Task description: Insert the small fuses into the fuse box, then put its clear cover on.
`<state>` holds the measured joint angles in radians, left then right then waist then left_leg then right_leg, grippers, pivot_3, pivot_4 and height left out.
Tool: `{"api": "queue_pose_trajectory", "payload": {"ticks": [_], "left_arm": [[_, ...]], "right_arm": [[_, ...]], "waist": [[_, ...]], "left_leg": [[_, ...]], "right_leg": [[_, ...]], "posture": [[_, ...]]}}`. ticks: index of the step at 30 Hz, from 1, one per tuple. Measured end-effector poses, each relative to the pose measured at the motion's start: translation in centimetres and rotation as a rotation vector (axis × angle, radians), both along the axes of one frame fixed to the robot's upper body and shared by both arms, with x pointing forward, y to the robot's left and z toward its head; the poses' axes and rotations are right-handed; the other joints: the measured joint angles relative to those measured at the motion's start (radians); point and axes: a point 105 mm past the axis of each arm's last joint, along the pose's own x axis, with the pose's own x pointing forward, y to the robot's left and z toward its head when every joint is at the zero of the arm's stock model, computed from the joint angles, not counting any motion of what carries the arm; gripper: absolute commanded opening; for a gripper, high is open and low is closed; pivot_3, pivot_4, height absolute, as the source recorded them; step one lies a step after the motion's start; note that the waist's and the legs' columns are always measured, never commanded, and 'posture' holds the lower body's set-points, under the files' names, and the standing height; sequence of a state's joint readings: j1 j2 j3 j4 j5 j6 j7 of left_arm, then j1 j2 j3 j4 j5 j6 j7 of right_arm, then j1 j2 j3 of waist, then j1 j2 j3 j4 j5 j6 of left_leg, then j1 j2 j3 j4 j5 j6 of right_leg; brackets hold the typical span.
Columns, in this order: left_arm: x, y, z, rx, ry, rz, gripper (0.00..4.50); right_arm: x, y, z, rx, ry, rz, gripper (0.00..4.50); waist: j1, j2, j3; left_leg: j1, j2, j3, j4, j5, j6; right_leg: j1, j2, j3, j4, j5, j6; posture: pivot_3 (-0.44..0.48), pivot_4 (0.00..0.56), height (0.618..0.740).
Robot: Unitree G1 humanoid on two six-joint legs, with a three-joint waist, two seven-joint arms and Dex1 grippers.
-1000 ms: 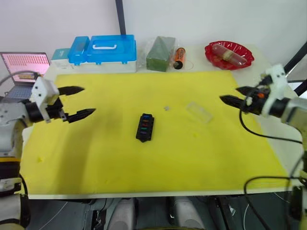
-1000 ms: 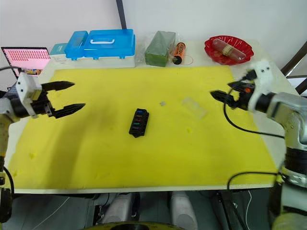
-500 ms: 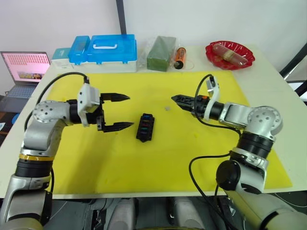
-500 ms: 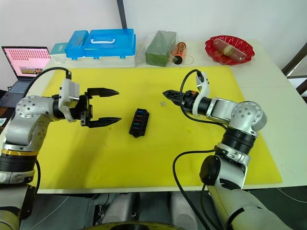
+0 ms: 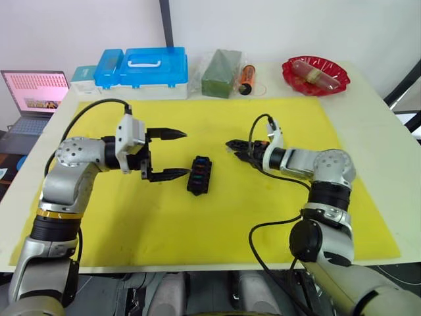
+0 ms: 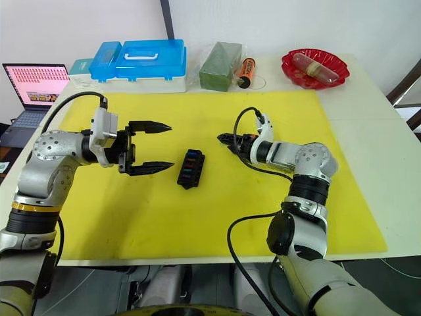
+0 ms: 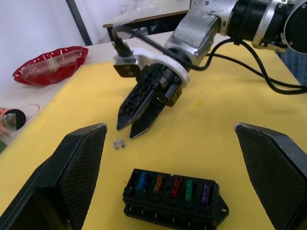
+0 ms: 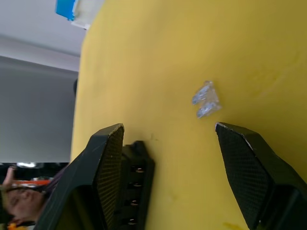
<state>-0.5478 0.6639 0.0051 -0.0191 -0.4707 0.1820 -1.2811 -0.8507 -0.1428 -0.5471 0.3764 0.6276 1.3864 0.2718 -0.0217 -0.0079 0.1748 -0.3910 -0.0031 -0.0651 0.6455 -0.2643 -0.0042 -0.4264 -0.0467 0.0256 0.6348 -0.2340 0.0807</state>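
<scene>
The black fuse box (image 5: 199, 174) lies mid-mat with several coloured small fuses (image 7: 175, 187) seated in its row of slots. One loose clear-grey fuse (image 7: 119, 143) lies flat on the mat just beyond the box. My left gripper (image 5: 173, 154) is open wide, level with the box and just to its left. My right gripper (image 6: 222, 139) points at the loose fuse (image 8: 205, 99), tips a short way from it, fingers (image 8: 108, 178) apart with nothing held. The clear cover is hidden behind my right forearm.
The yellow mat (image 5: 197, 224) covers most of the table. Along the back edge stand a blue-lidded storage case (image 5: 141, 68), a green packet (image 5: 220, 74), an orange cylinder (image 5: 246, 78) and a red dish (image 5: 314, 74). A laptop (image 5: 34, 89) sits off the table's left.
Both arms have swung in from the mat's sides to its middle. The left gripper has come up beside the fuse box, and the right gripper has reached the loose fuse, covering the clear cover.
</scene>
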Motion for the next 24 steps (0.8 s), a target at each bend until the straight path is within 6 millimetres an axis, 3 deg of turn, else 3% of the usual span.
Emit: {"api": "queue_pose_trajectory", "payload": {"ticks": [20,24], "left_arm": [[0.1,-0.1,-0.1,0.002,0.0,-0.002,4.5],[0.1,-0.3,-0.2,0.007,0.006,-0.009,4.5]], "right_arm": [[1.2,0.6,-0.6,0.004,-0.037,-0.028,3.17],[1.3,0.6,-0.8,-0.008,-0.039,-0.035,2.31]], "waist": [[-0.001,0.0,0.0],[-0.002,0.0,0.0]], "left_leg": [[0.0,0.0,0.0,0.0,0.0,0.0],[0.0,0.0,0.0,0.0,0.0,0.0]], "right_leg": [[0.0,0.0,0.0,0.0,0.0,0.0],[0.0,0.0,0.0,0.0,0.0,0.0]], "posture": [[0.0,0.15,0.74],[0.0,0.15,0.74]]}}
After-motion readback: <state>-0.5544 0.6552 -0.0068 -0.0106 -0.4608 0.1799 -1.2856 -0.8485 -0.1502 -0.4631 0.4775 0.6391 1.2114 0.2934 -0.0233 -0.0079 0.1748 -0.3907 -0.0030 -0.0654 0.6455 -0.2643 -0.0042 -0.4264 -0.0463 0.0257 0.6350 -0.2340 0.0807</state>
